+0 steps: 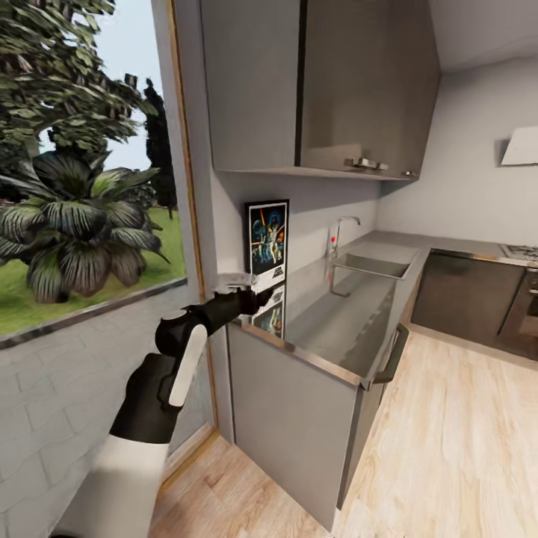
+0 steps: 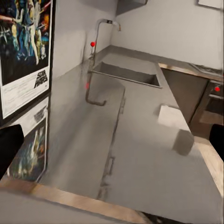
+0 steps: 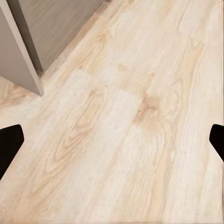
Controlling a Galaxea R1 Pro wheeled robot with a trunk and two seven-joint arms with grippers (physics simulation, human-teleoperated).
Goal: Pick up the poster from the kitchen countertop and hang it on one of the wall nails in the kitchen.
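1. The poster (image 1: pixel 267 240) stands upright on the kitchen countertop surface (image 1: pixel 336 321), leaning against the wall at its near left end.
2. Left gripper (image 1: pixel 258 299) fingers spread, just beside the poster, not yet grasping.
3. Right gripper (image 3: pixel 112 140) fingers spread over the floor (image 3: pixel 121 116); lifting and hanging remain.

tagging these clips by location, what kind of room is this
A home kitchen, most likely. A long glossy grey countertop holds an inset sink with a thin tap, and grey wall cabinets hang above. A Star Wars poster stands against the wall at the counter's end.
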